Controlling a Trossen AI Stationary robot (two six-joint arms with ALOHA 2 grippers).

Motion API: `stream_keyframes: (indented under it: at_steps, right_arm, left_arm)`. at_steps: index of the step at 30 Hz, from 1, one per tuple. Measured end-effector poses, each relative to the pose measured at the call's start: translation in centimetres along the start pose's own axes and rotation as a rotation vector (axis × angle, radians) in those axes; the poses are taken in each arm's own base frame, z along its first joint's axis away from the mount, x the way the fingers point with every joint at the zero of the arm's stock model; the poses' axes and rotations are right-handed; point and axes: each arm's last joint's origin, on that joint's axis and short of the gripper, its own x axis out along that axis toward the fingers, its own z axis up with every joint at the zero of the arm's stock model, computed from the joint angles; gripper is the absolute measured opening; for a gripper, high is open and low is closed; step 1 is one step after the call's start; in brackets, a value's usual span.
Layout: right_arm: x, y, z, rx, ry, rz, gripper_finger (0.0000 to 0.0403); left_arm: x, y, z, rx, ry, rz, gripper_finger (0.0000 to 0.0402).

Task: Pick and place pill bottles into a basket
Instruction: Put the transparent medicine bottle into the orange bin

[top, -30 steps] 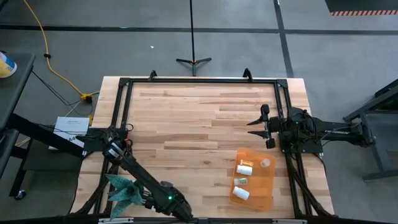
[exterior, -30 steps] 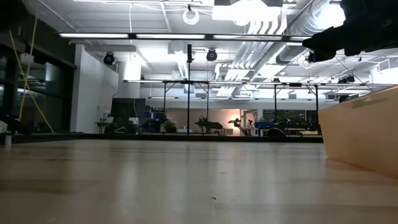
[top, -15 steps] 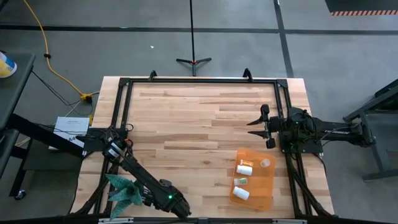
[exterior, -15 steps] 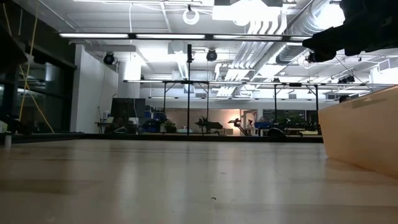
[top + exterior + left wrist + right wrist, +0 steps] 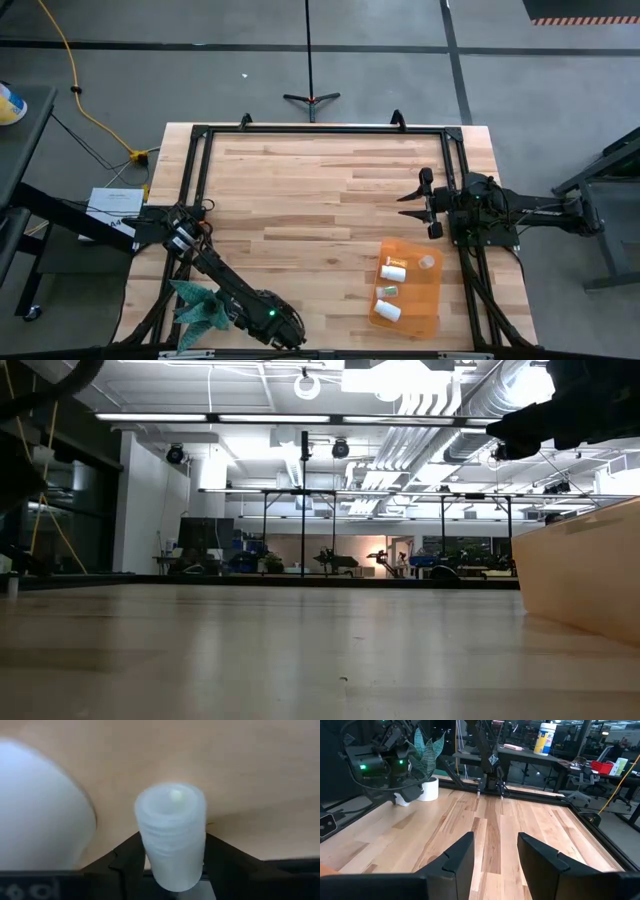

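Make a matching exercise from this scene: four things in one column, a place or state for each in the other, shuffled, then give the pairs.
Things:
1. left gripper
2. right gripper
3. orange basket
4. green plant

Places or states:
A. open, empty, over bare wood on the table's right side
B. holds pill bottles lying inside
C. at the table's near left corner, beside the left arm
D. closing around a white pill bottle

Pairs: 1-D, 2-A, 3-B, 4-C
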Motion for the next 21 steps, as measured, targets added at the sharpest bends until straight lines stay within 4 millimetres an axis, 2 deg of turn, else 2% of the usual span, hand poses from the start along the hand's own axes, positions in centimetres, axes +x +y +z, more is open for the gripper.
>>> stream_keyframes:
  at_steps: [6, 13, 16, 21]
  right_arm:
    - [0.0, 0.0, 0.0, 0.017, 0.0, 0.0, 0.0142]
    - [0.0, 0.0, 0.0, 0.033, 0.0, 0.004, 0.0142]
    - [0.0, 0.0, 0.0, 0.047, -0.001, 0.004, 0.0142]
    - [0.0, 0.0, 0.0, 0.084, 0.0, 0.004, 0.0142]
  left_arm:
    - [-0.3, 0.0, 0.4, 0.165, -0.067, -0.007, 0.0174]
    - [-1.2, 0.2, 1.2, 0.314, -0.132, 0.018, 0.0175]
    - [-2.6, 0.1, 1.9, 0.357, -0.223, 0.014, 0.0181]
    - [-6.3, -0.2, 3.2, 0.474, -0.411, -0.058, 0.0171]
